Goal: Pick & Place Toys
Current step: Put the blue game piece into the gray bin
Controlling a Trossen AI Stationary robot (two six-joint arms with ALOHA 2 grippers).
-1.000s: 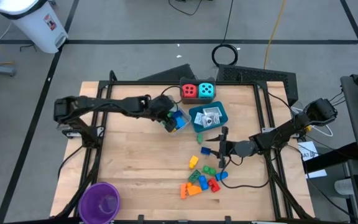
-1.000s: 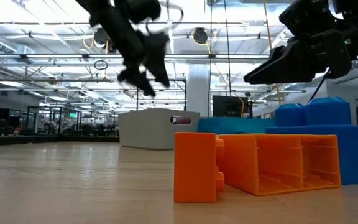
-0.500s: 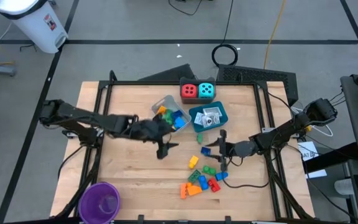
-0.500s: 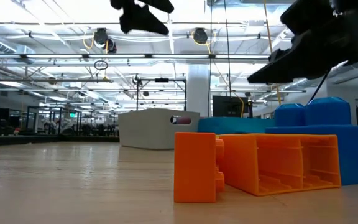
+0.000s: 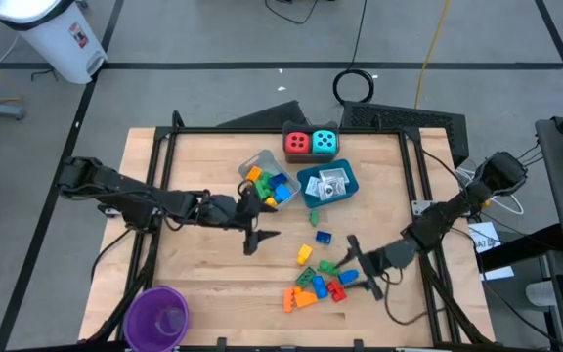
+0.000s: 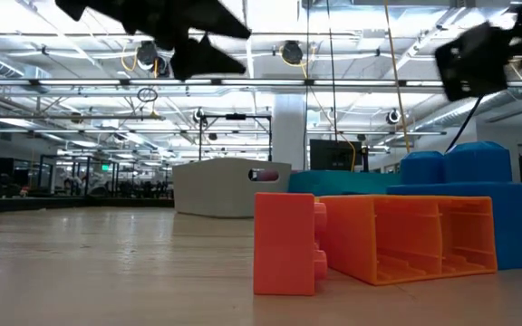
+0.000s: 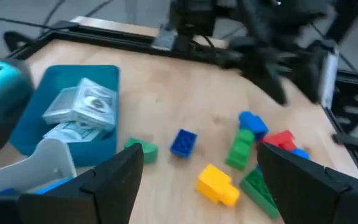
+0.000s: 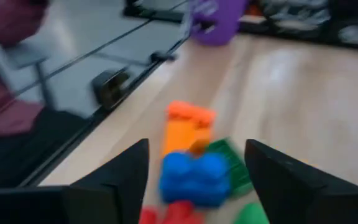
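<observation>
A pile of red, blue, green and orange bricks (image 5: pixel 316 284) lies on the table near its near edge. A yellow brick (image 5: pixel 304 255), a blue brick (image 5: pixel 324 237) and a green brick (image 5: pixel 311 220) lie singly beyond it. A clear tray (image 5: pixel 265 182) holds bricks. A blue tray (image 5: pixel 327 184) holds white packets. A red die (image 5: pixel 297 143) and a cyan die (image 5: pixel 325 143) stand at the far edge. My left gripper (image 5: pixel 260 238) is open and empty above the table, left of the single bricks (image 7: pixel 201 152). My right gripper (image 5: pixel 364 266) is open and empty at the pile's right (image 8: pixel 196 144).
A purple cup (image 5: pixel 156 315) stands at the near left corner. A black frame (image 5: pixel 262 130) runs round the tabletop. Bare wood (image 5: pixel 203 284) lies left of the pile. In the low view an orange brick (image 6: pixel 370 240) and a blue brick (image 6: pixel 465 204) stand close before the camera.
My left gripper has gone from over the clear tray toward the near edge and a little left, and now hangs over bare wood. My right gripper has gone toward the near edge, from beside the single blue brick to the right side of the pile.
</observation>
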